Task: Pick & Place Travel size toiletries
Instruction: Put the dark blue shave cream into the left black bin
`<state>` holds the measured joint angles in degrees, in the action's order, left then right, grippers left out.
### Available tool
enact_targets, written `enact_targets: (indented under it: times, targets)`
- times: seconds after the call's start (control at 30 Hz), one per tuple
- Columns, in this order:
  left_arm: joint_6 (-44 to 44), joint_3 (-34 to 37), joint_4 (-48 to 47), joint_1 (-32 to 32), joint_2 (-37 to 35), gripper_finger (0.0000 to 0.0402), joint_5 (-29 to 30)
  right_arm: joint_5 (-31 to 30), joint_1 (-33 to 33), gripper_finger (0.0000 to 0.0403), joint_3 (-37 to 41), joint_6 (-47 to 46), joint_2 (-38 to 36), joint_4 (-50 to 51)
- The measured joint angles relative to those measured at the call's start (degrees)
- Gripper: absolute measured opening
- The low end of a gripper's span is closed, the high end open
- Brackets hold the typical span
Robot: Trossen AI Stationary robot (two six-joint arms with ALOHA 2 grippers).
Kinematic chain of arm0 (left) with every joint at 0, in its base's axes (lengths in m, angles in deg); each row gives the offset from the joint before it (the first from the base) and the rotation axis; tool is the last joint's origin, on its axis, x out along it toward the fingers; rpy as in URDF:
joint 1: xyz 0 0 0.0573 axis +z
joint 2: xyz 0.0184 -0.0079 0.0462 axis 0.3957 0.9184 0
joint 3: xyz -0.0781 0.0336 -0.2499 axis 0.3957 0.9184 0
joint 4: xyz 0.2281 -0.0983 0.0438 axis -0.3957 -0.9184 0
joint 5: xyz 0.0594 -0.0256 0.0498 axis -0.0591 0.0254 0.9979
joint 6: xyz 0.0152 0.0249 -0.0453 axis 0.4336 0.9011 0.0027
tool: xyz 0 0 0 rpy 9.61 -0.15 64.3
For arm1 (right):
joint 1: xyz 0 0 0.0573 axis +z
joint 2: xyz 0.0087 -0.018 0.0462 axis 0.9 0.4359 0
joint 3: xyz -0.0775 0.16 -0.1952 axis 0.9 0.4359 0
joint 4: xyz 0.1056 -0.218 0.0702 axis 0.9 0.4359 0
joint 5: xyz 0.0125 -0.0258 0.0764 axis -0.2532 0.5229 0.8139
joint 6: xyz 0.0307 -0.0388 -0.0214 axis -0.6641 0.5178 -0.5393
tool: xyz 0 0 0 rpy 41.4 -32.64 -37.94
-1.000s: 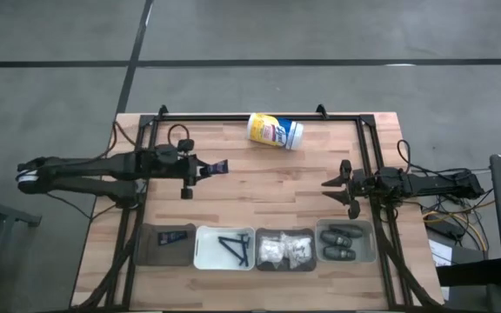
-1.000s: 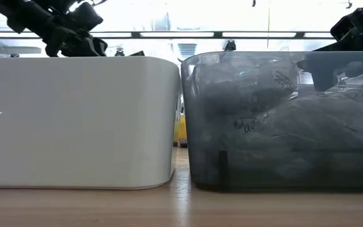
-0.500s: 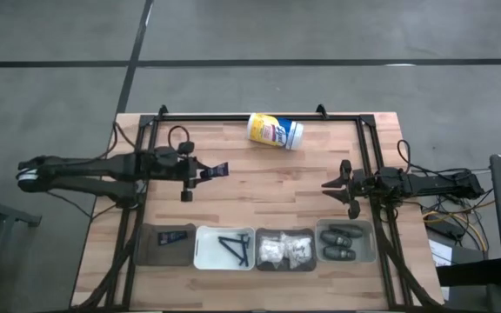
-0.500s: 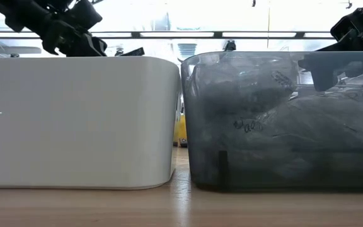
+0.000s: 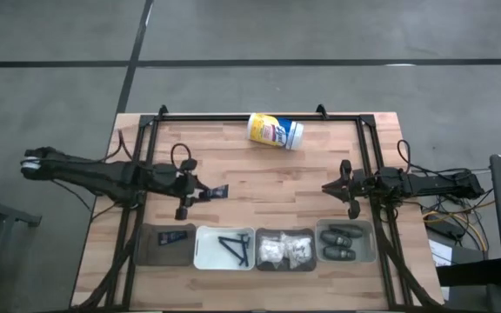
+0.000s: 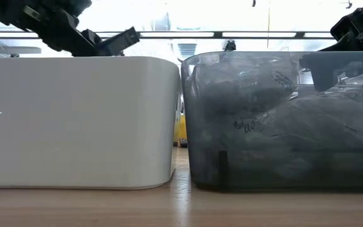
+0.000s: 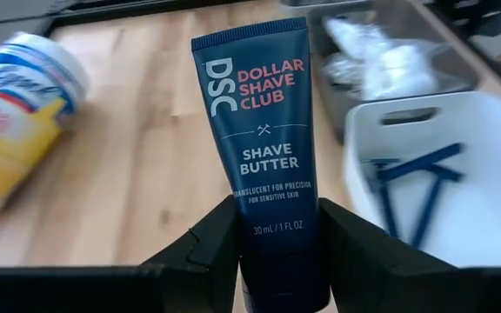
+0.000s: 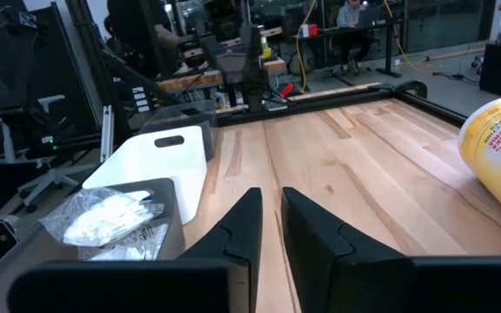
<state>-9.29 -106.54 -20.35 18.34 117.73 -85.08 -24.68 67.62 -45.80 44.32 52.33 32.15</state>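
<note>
Shave butter tube [image 7: 260, 148], pinched in left gripper [image 5: 200, 193], is moving level toward the dark bin [image 5: 165, 244] holding another tube, so placement looks close. Right gripper [image 5: 337, 185], above the pod bin [image 5: 346, 242], is still, its empty jaws narrowed to a slit.

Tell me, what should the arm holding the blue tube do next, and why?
Probably carry the tube on toward the leftmost bin and lower it there. The left pincer grips it above bare table, and that bin already holds a similar tube.
</note>
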Motion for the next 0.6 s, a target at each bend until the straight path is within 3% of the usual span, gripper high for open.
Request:
enact_targets:
  times: [0.27,0.6]
  targets:
    - [-9.6,0.0,0.0,-8.7,0.0,0.014,0.4,0.0,0.0,0.0039,0.0,0.0,0.0,0.0]
    - [-23.5,0.0,-3.9,-20.7,0.0,0.014,3.6,0.0,0.0,0.0067,0.0,0.0,0.0,0.0]
